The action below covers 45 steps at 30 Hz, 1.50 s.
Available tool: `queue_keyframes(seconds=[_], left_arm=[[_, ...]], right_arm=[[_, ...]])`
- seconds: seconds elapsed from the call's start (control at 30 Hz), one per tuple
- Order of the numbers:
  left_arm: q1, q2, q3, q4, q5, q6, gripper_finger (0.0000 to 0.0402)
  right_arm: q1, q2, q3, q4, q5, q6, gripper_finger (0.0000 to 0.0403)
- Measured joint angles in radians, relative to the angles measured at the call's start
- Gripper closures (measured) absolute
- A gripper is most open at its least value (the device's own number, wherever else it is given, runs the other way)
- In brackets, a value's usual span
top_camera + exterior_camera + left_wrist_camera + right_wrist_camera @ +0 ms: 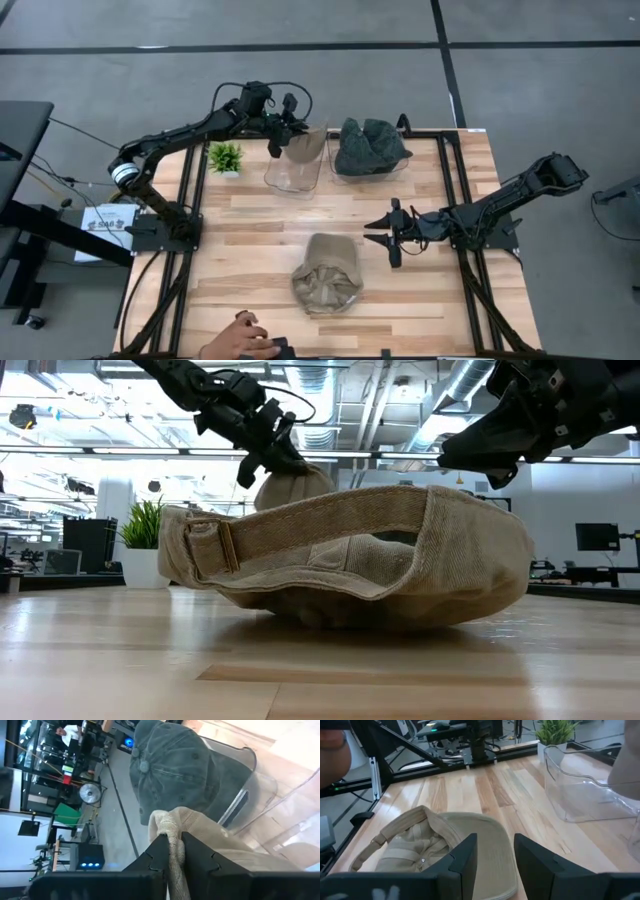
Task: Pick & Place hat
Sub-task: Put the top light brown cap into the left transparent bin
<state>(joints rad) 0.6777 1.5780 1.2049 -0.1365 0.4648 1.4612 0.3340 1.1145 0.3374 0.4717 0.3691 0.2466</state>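
A tan cap (327,272) lies upside down on the table's near middle, resting on its crown (380,610) with its strap end raised. My right gripper (375,232) hovers open just right of it; its own view has the fingers (495,845) over the cap's brim (470,855). My left gripper (288,133) is at the far side, shut on a second tan hat (312,146) above a clear bin (293,172). A dark grey-green hat (370,146) fills the neighbouring bin. My left gripper (172,840) pinches a bunched fold of the second tan hat's cloth (172,827) between its two fingers. It comes slanting down from the table's far left. The hat hangs below the fingers (295,485) over the clear bin's far right corner, lifted off the table.
A small potted plant (225,156) stands left of the clear bin. A person's hand (240,338) rests at the table's near edge. Bare wood lies on the table's left half (240,250) and between the bins and the near cap.
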Motion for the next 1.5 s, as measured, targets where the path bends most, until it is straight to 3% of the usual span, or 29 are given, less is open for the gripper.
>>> queue_keyframes(seconds=[0.83, 1.3, 1.5], left_arm=[[-0.003, -0.001, -0.001, 0.055, -0.016, -0.045, 0.0348], [-0.003, -0.001, -0.002, 0.049, -0.016, 0.232, 0.0348], [-0.003, -0.001, -0.064, 0.057, -0.016, 0.300, 0.0348]], right_arm=[[0.000, 0.000, 0.000, 0.000, 0.000, 0.001, 0.0285], [0.000, 0.005, 0.000, -0.002, -0.001, 0.016, 0.0285], [0.000, 0.005, 0.000, 0.000, -0.001, 0.016, 0.0285]])
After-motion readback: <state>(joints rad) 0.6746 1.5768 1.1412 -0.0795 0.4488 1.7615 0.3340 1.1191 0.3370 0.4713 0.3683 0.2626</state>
